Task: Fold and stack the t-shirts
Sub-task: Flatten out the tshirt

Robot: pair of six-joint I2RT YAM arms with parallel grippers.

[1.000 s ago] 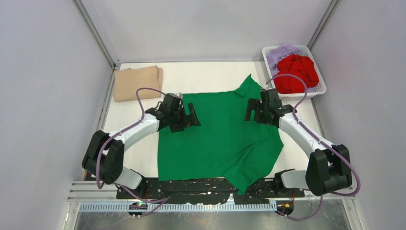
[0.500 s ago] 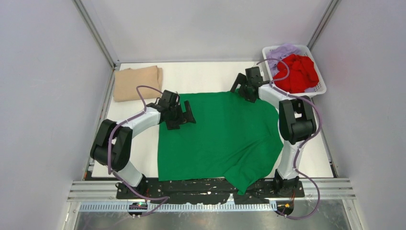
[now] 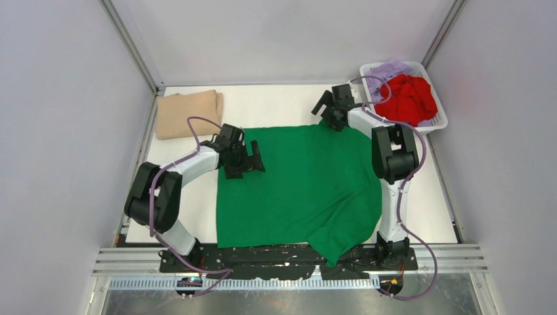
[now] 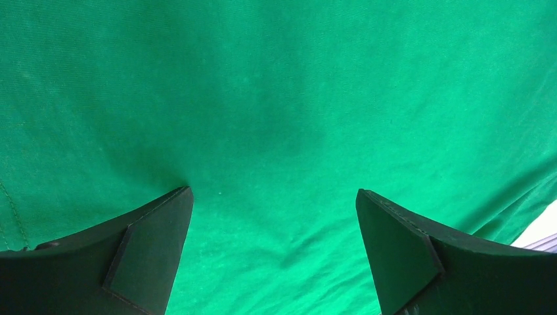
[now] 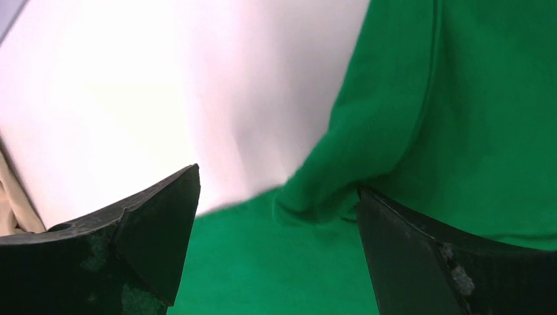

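Four t-shirts show in the overhead view. The green t-shirt (image 3: 299, 184) lies spread across the middle of the white table (image 3: 276, 105), mostly flat, with a rumpled flap at its lower right corner near the arm bases. The tan t-shirt (image 3: 188, 113) sits folded in the upper left of the table, well apart from the green one. The red t-shirt (image 3: 407, 98) is heaped in the white slotted basket (image 3: 437, 123) at upper right, and the lavender t-shirt (image 3: 389, 69) is bunched at the basket's far left corner.

The left gripper (image 3: 255, 159) hangs over the green shirt's upper left corner. Its wrist view shows the fingers spread wide with only smooth green cloth beneath them (image 4: 272, 197). Whether the tips touch the cloth cannot be told.

The right gripper (image 3: 327, 113) is at the shirt's upper right edge, just left of the basket. Its fingers are also spread wide, holding nothing (image 5: 276, 177). In its wrist view a rolled ridge of green cloth lies between them, close to the right-hand finger. Bare table fills the upper left of that view.
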